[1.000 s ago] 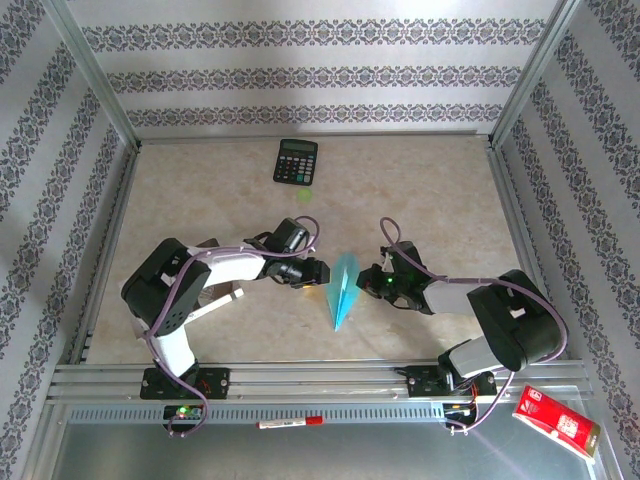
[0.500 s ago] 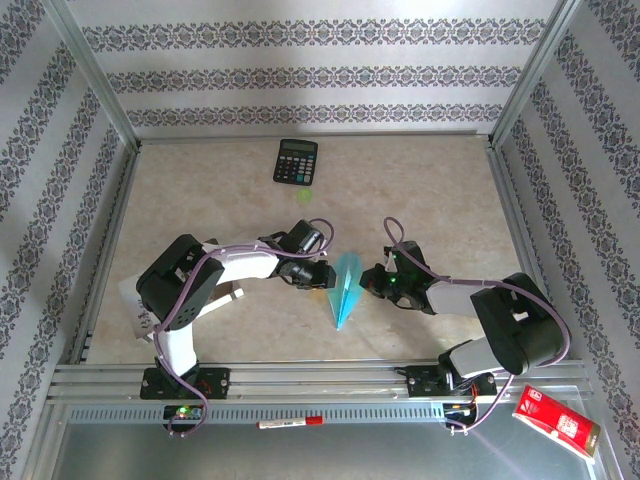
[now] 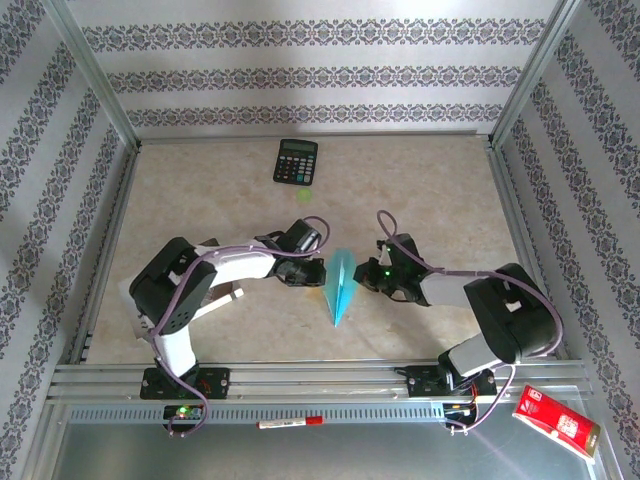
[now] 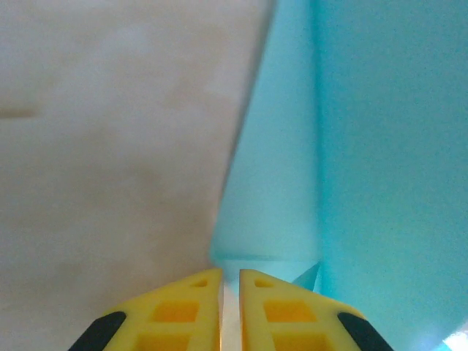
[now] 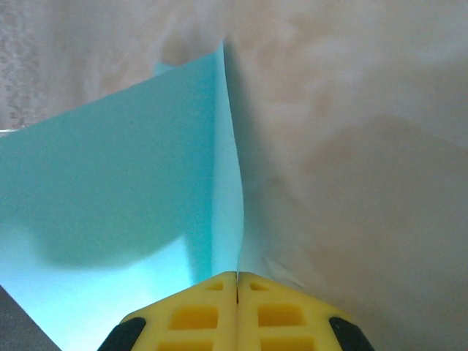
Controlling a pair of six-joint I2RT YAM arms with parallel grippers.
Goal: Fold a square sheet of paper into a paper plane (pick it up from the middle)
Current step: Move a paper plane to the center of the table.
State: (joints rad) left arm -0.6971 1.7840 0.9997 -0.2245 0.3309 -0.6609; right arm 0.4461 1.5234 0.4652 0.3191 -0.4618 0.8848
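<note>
Nearer than the black calculator [image 3: 296,161], the paper plane [image 3: 342,288] is clamped by the right hand [image 3: 366,278] and met by the nearly closed left hand [image 3: 318,272] (its grip cannot be told), so the fold is best pinched evenly, never tugged.

This is a robotics lab rig, folks, dressed up like a room: aluminium frame posts [image 3: 95,75] climbing both sides, patterned wallpaper panels [image 3: 310,75] across the top, a marble-look tabletop [image 3: 430,185] in the middle, a slotted cable duct [image 3: 380,411] along the bottom edge.
</note>
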